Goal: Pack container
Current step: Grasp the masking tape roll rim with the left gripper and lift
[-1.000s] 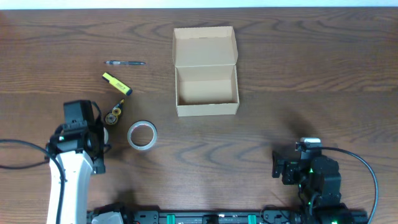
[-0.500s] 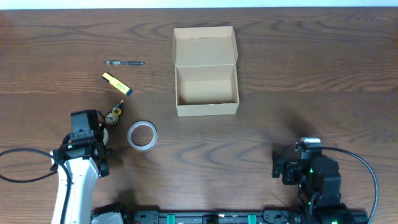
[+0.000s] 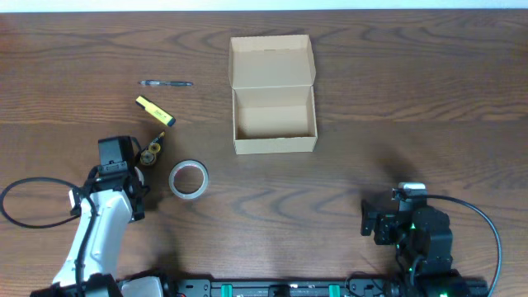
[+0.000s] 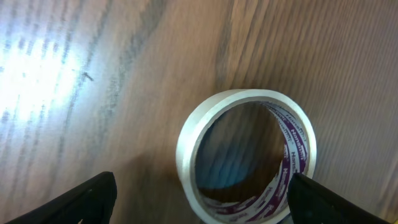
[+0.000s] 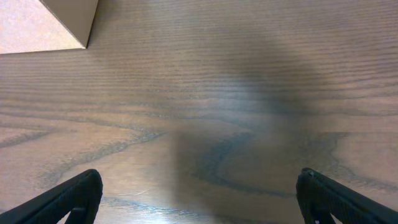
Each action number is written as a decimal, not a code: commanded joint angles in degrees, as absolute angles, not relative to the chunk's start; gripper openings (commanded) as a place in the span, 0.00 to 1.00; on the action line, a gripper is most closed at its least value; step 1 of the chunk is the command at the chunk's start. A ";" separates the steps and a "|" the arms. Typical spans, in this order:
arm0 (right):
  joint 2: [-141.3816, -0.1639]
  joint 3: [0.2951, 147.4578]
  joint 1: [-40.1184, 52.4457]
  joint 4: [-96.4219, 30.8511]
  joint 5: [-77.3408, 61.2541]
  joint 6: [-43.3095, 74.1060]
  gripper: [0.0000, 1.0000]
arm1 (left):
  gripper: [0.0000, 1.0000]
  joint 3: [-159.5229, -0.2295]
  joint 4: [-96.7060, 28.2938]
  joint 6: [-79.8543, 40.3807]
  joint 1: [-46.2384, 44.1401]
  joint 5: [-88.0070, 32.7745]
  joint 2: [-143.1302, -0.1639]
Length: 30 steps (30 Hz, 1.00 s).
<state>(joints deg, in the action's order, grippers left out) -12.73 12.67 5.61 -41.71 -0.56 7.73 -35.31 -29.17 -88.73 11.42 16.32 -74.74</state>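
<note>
The container (image 3: 274, 124) is a tan cardboard box standing open and empty at the table's middle back, its flap lid (image 3: 271, 59) folded away behind it. One corner of it shows in the right wrist view (image 5: 43, 25). A roll of clear tape (image 3: 188, 179) lies flat in front and to the left of the box. My left gripper (image 3: 124, 169) is open just left of the roll. In the left wrist view a second roll (image 4: 245, 155) lies between and ahead of the spread fingers of the left gripper (image 4: 202, 196). My right gripper (image 3: 384, 223) is open and empty at the front right, over bare wood (image 5: 202, 199).
A black pen (image 3: 165, 83), a yellow highlighter (image 3: 154, 111) and a small yellow-and-black item (image 3: 151, 152) lie left of the box, the last close to my left wrist. Cables trail from both arms along the front edge.
My left arm has swung and its wrist has shifted slightly right, toward the second tape roll. The right arm and the objects have not moved.
</note>
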 commanded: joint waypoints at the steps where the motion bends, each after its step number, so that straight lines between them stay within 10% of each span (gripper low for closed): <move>1: -12.43 12.60 5.13 -41.63 -0.21 8.71 0.99 | 0.88 -34.98 -27.94 -88.99 11.73 16.82 -77.01; 16: -12.43 12.60 5.13 -41.63 -0.21 8.71 0.99 | 0.82 -34.98 -21.74 -91.64 11.73 13.98 -85.41; 30: -12.43 12.60 5.13 -41.63 -0.21 8.71 0.99 | 0.19 -35.00 -20.05 -92.38 11.73 12.45 -86.87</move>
<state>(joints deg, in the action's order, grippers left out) -12.71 12.67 5.61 -41.71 -0.56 7.73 -35.64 -19.81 -92.03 11.53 14.04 -85.73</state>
